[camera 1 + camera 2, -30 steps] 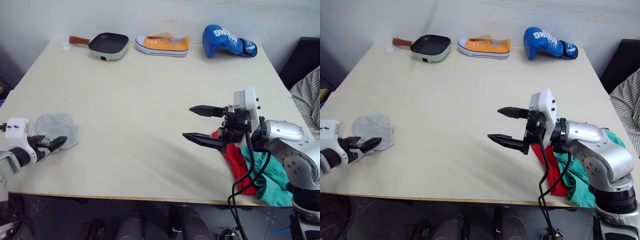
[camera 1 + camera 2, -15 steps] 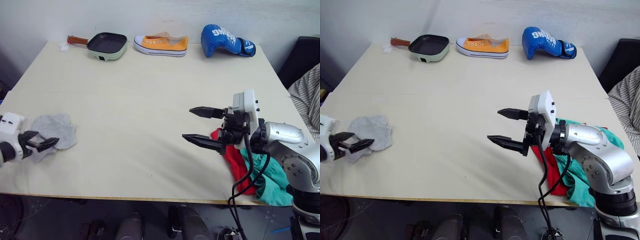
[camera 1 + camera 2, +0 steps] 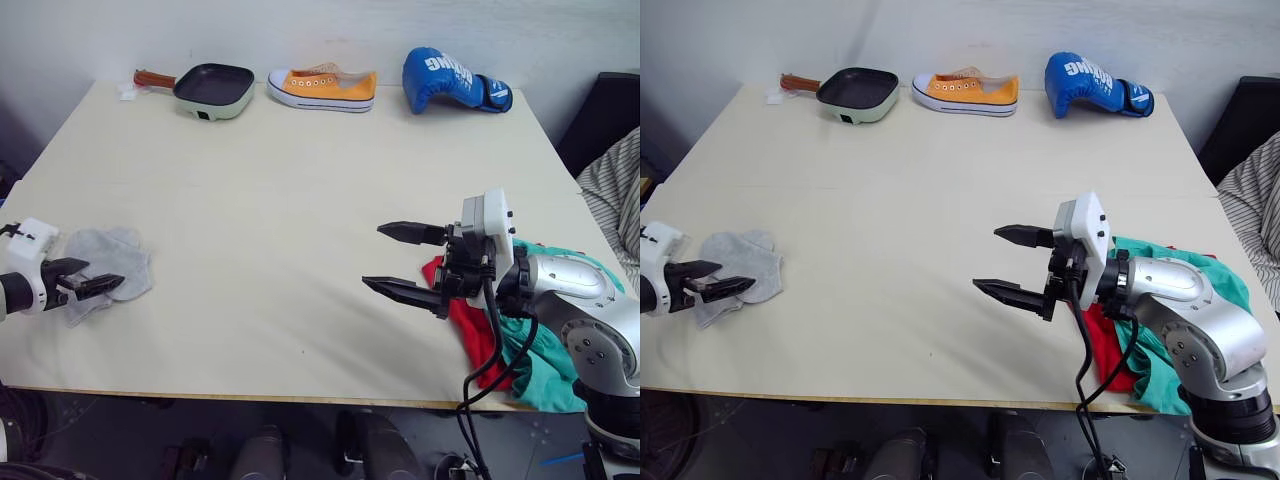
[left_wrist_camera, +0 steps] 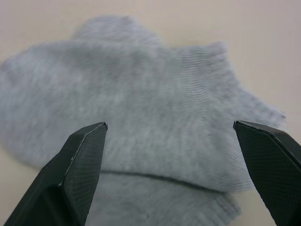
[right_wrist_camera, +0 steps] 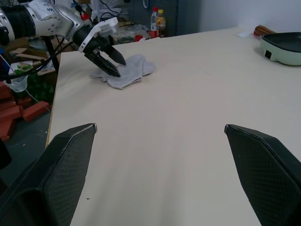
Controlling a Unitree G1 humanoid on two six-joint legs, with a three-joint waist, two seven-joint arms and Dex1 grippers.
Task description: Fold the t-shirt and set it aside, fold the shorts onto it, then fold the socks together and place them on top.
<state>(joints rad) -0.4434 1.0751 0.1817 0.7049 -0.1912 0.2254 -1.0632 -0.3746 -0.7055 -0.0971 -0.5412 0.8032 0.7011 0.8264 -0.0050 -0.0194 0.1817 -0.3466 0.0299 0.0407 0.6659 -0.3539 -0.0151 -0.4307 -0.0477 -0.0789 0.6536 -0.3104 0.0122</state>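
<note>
Two pincers: left pincer (image 3: 100, 284) spread open over the socks (image 3: 110, 258) near the table (image 3: 280, 200) edge; right pincer (image 3: 400, 262) spread wide, empty, beside the heaped t-shirt (image 3: 470, 325) and shorts (image 3: 545, 365). Risk: snagging one sock only. Pan (image 3: 212, 90), shoe (image 3: 322, 88), glove (image 3: 455, 80) well apart, far side.

On the table (image 3: 260, 200) there were two grey socks (image 3: 110, 262), one red t-shirt (image 3: 470, 320), one teal shorts (image 3: 545, 370), one pan (image 3: 212, 90), one orange shoe (image 3: 322, 88), one blue boxing glove (image 3: 455, 80), and two grippers: left (image 3: 100, 285), right (image 3: 395, 262).
</note>
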